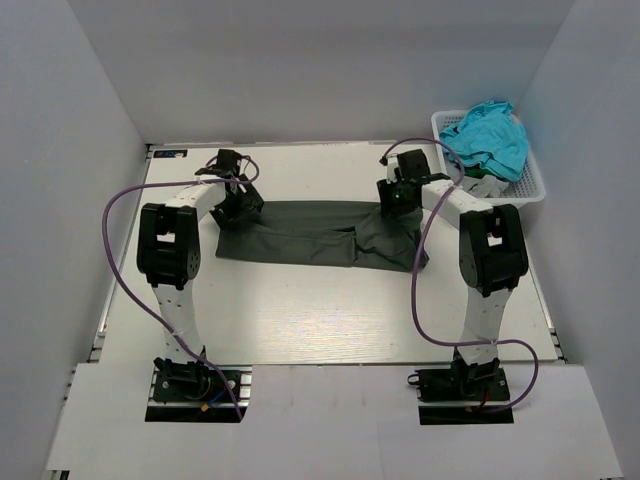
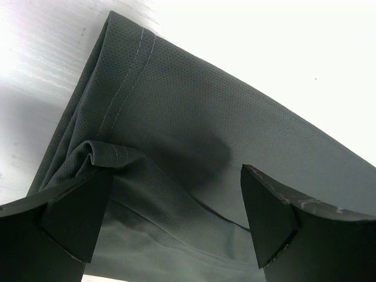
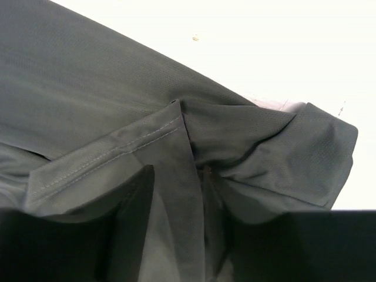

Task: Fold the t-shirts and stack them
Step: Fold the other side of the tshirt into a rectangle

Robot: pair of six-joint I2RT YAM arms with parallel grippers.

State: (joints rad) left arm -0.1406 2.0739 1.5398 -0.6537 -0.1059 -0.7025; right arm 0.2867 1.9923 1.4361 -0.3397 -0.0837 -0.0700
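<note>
- Charcoal t-shirt (image 1: 300,240) lies as a long band across the table's centre, from 9 to 3 o'clock.
- Left gripper (image 2: 176,173), at 10 o'clock, straddles its end with jaws wide; it should pinch every layer before lifting.
- Right gripper (image 3: 200,194), at 1 o'clock, stands half-narrow around a bunched fold; I cannot tell whether it holds firmly.
- Lift both ends evenly, clear of the basket (image 1: 535,185) at 2 o'clock.
</note>
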